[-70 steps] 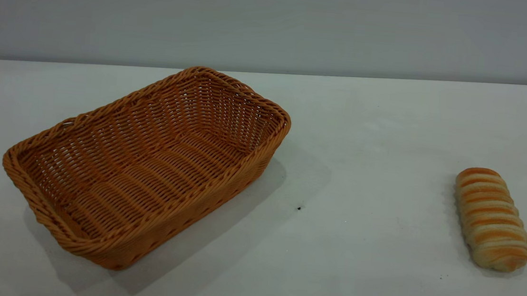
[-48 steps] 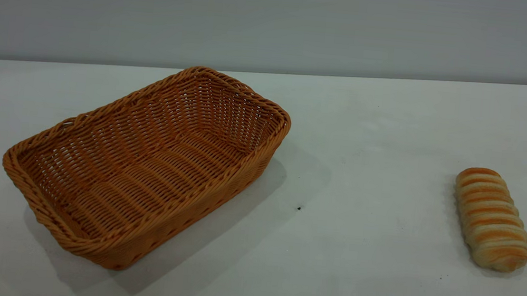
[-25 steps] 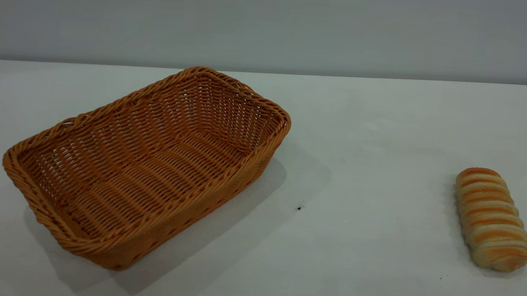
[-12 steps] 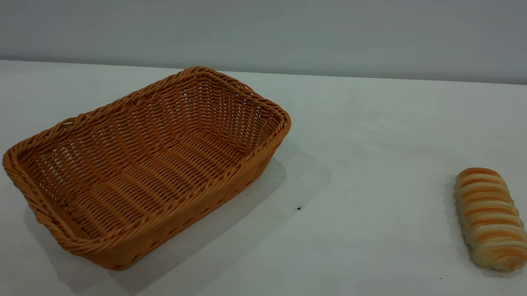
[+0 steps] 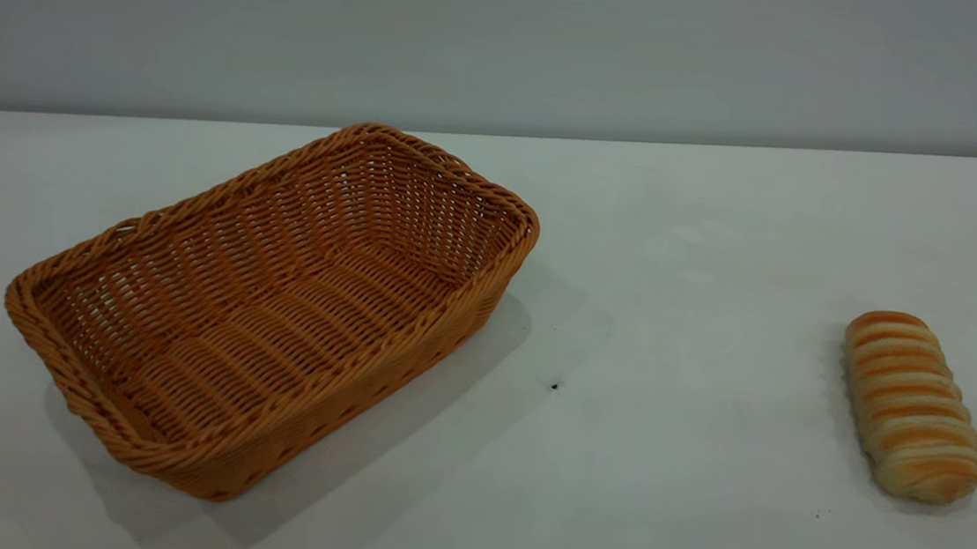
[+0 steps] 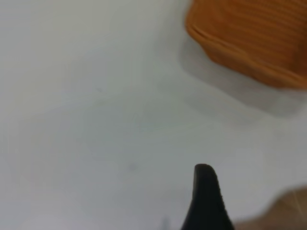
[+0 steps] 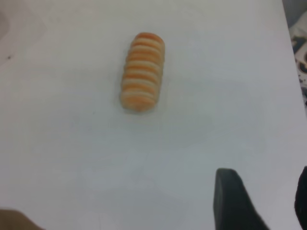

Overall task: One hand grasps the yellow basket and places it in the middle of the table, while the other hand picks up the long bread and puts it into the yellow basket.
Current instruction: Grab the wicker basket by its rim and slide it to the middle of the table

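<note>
The yellow basket (image 5: pixel 274 300) is an orange-tan wicker basket that sits empty on the left of the white table (image 5: pixel 686 239). One corner of it shows in the left wrist view (image 6: pixel 249 38). The long bread (image 5: pixel 912 405) lies at the right of the table and also shows in the right wrist view (image 7: pixel 142 71). Neither gripper shows in the exterior view. My left gripper (image 6: pixel 254 189) hovers over bare table, apart from the basket, with only one black finger (image 6: pixel 205 191) in view. My right gripper (image 7: pixel 261 177) is open and empty, well short of the bread.
A grey wall (image 5: pixel 509 37) runs behind the table's far edge. A small dark speck (image 5: pixel 555 386) marks the table between basket and bread. The table's edge, with dark clutter (image 7: pixel 300 38) beyond it, shows in the right wrist view.
</note>
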